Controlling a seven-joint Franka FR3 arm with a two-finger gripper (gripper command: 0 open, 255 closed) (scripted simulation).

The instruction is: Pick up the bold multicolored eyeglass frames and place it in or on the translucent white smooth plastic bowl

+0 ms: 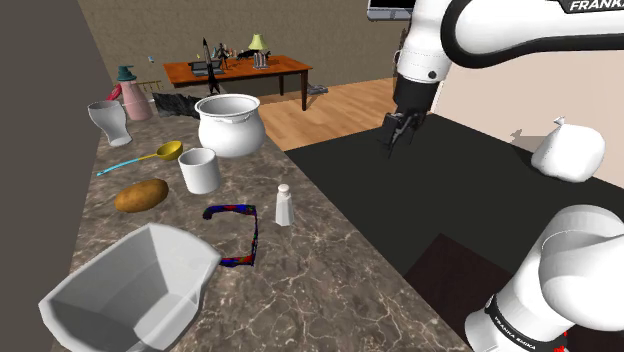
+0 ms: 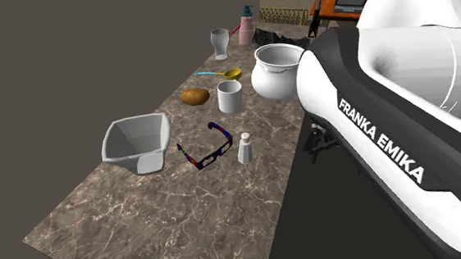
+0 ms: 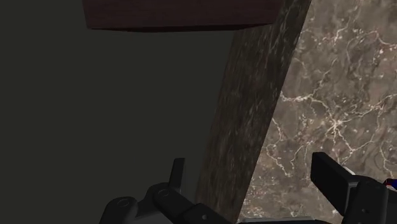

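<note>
Nearest the camera in the shoulder view, lower left of frame: white angular bowl [image 1: 172, 300], sitting on the marble tabletop [image 1: 330, 290], nothing in it. Just beyond it, toward frame centre: the eyeglass frames [image 1: 250, 235], red and blue, flat on the tabletop, close to the bowl's far corner but apart from it. In the second exterior view the same pair sits mid-frame, eyeglass frames [image 2: 214, 152] just right of the bowl [image 2: 138, 119], with a small white shaker [image 2: 244, 148] just beside them on the other side. The front bar looks like the long axis; it runs roughly along the tabletop's edge, with both temples unfolded and pointing toward the bowl. Beyond these, a white mug [image 1: 200, 170], not in the way. Farthest, upper centre-right of the shoulder view: the end effector [image 1: 400, 138], hanging off the tabletop over the dark surface [image 1: 430, 190] beside it, well apart from the frames. The wrist view has its fingers [image 3: 331, 175] standing wide apart with nothing between them, so it is open and empty, and it looks down at the tabletop's edge. Key relation: the frames lie down and to the left of the end effector in the shoulder view, across the tabletop edge, with the shaker near that line. My judgement: the reach has to cross that edge, clear the shaker, then close across the narrow front bar, not along it. The bowl lies just past the frames on the same line, so the carry should be short.
</note>
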